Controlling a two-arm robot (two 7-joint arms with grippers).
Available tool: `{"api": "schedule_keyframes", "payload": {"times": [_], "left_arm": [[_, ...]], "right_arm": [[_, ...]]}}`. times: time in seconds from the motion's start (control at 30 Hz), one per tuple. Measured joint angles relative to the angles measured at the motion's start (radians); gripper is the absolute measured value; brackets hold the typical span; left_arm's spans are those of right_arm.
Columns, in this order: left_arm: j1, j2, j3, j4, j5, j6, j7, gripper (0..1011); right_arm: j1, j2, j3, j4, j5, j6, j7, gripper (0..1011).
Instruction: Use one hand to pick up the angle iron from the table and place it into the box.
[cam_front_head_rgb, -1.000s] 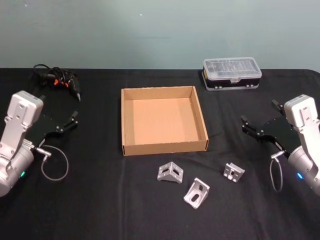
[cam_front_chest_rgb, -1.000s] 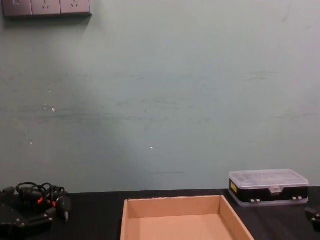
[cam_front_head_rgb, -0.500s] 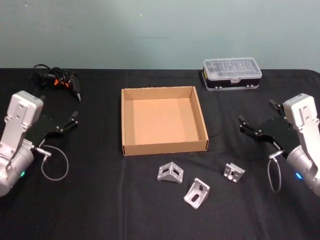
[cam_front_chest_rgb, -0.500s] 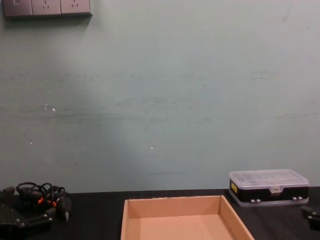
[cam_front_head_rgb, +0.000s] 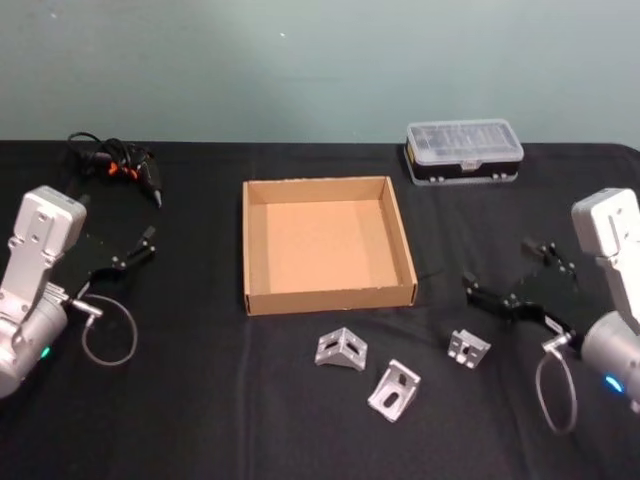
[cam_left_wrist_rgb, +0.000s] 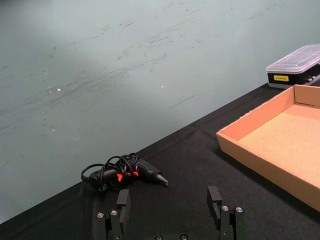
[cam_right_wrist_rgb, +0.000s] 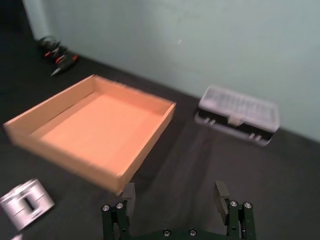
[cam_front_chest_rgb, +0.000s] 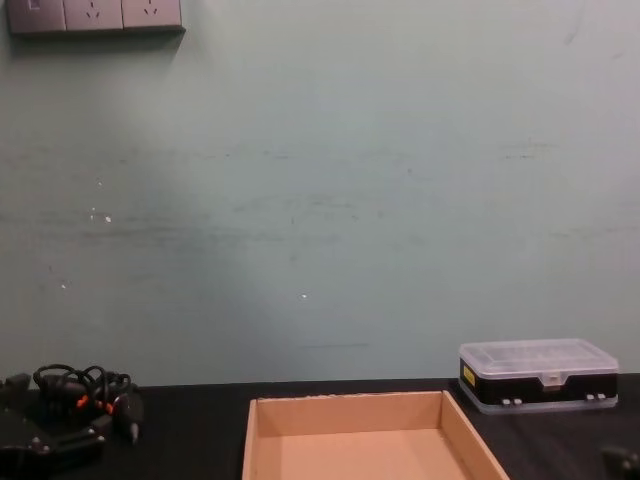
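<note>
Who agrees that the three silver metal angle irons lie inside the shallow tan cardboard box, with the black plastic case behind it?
Not right. The three silver metal angle irons lie on the flat black table in front of the shallow tan cardboard box, not inside it, as the head view shows. The black plastic case does stand behind it.

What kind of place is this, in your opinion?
Probably a robot test bench in a lab or workshop: a black table against a bare wall with sockets, metal angle irons and a plastic parts case.
</note>
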Motion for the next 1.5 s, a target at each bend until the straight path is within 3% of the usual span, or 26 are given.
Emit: {"api": "schedule_keyframes", "payload": {"times": [0.2, 0.23, 0.47, 0.83, 1.17, 1.3, 1.5], "left_arm": [[0.000, 0.000, 0.000, 0.000, 0.000, 0.000, 0.000, 1011], [0.000, 0.000, 0.000, 0.000, 0.000, 0.000, 0.000, 1011], [0.000, 0.000, 0.000, 0.000, 0.000, 0.000, 0.000, 1011], [0.000, 0.000, 0.000, 0.000, 0.000, 0.000, 0.000, 1011], [0.000, 0.000, 0.000, 0.000, 0.000, 0.000, 0.000, 1011], [0.000, 0.000, 0.000, 0.000, 0.000, 0.000, 0.000, 1011], [0.000, 0.000, 0.000, 0.000, 0.000, 0.000, 0.000, 1011]], "right_arm": [[-0.047, 0.031, 0.019, -0.105, 0.034, 0.157, 0.014, 1003], [-0.047, 0.031, 0.019, -0.105, 0.034, 0.157, 0.014, 1003], [-0.037, 0.035, 0.015, -0.142, 0.048, 0.306, 0.044, 1003], [0.003, 0.009, -0.016, -0.108, 0.041, 0.412, 0.083, 1003], [0.024, -0.005, -0.047, -0.079, -0.016, 0.399, 0.103, 1003], [0.037, -0.005, -0.071, -0.049, -0.062, 0.348, 0.122, 1003], [0.038, -0.007, -0.078, -0.030, -0.099, 0.290, 0.138, 1003]]}}
